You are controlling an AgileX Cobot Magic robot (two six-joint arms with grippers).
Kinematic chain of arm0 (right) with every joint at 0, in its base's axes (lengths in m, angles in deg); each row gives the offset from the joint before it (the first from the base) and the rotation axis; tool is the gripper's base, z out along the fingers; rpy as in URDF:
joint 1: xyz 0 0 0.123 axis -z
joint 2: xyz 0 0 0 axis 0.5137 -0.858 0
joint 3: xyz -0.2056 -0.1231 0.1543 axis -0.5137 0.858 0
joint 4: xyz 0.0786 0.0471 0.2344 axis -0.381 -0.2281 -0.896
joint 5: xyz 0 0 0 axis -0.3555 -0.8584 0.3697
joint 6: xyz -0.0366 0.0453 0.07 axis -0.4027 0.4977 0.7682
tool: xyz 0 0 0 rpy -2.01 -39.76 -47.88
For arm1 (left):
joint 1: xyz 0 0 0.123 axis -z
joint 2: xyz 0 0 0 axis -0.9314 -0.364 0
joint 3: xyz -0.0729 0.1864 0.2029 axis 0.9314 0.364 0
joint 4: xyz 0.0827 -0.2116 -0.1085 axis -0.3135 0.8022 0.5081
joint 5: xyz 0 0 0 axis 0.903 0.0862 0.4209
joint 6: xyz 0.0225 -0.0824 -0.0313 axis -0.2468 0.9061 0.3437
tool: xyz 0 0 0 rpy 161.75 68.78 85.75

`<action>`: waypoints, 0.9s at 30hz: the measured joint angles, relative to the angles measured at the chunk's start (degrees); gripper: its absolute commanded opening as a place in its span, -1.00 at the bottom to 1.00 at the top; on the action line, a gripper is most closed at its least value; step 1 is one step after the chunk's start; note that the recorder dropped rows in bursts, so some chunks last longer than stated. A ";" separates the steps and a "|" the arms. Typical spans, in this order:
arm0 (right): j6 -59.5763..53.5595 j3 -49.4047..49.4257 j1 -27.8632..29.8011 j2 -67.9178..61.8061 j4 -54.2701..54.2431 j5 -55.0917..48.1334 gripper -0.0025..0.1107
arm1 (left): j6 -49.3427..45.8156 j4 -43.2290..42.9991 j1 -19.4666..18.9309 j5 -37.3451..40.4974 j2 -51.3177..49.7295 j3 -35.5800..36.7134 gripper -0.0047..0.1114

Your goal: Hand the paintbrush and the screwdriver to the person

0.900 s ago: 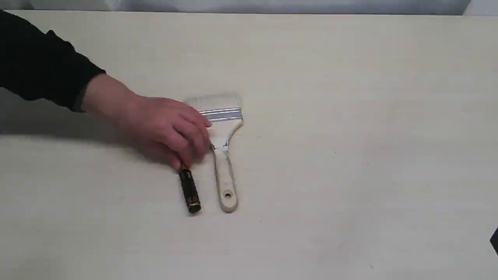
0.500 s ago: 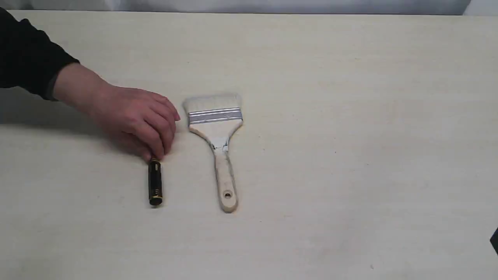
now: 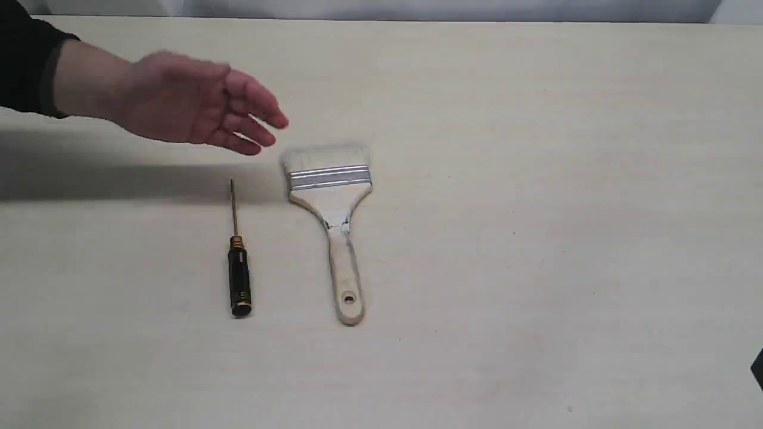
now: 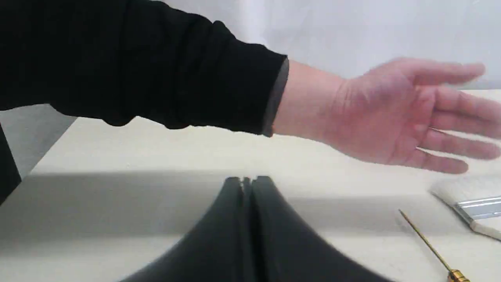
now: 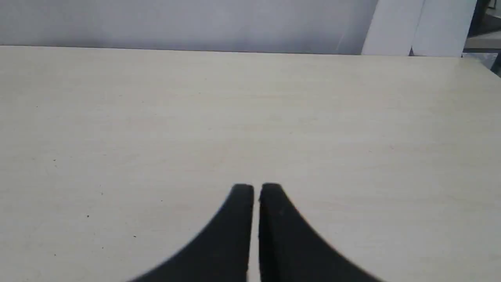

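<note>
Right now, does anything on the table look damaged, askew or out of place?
Nothing stands out. The screwdriver and the paintbrush lie flat, parallel and apart on the table; the person's hand hovers nearby, touching neither.

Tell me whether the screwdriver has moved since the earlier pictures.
Yes. The screwdriver slid leftward in the exterior view, away from the paintbrush, which kept its place; a gap now separates them.
</note>
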 measured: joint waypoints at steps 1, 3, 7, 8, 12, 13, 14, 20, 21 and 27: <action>0.00 0.00 0.00 0.00 0.00 0.00 -0.88 | 0.00 0.00 0.00 0.00 0.00 0.00 -0.92; 0.00 0.00 0.00 0.00 0.00 0.00 -0.88 | 0.00 0.00 0.00 0.00 0.00 0.00 -0.92; 0.00 0.00 0.00 0.00 0.00 0.00 -0.88 | 0.00 0.00 0.00 0.00 0.00 0.00 -0.92; 0.00 0.00 0.00 0.00 0.00 0.00 -0.88 | 0.00 0.00 0.00 0.00 0.00 0.00 -0.92; -0.54 0.00 0.00 0.00 1.82 0.60 -0.88 | 0.00 0.00 0.00 0.00 0.00 0.00 -0.92; -0.89 0.00 0.00 0.00 2.28 1.25 -0.88 | 0.00 0.00 0.00 0.00 0.00 0.00 -0.92; -0.89 0.00 0.00 0.00 2.64 2.31 -0.88 | 0.00 0.00 0.00 0.00 0.00 0.00 -0.92; -0.89 0.00 0.00 -0.10 0.34 17.39 -0.88 | 0.00 0.00 0.00 0.00 0.00 0.00 -0.92; -0.89 0.00 0.00 -0.10 -0.15 19.60 -0.88 | 0.00 0.00 0.00 0.00 0.00 0.00 -0.92; -0.89 0.00 0.00 -0.10 -0.62 29.68 -0.88 | 0.00 0.00 0.00 0.00 0.00 0.00 -0.92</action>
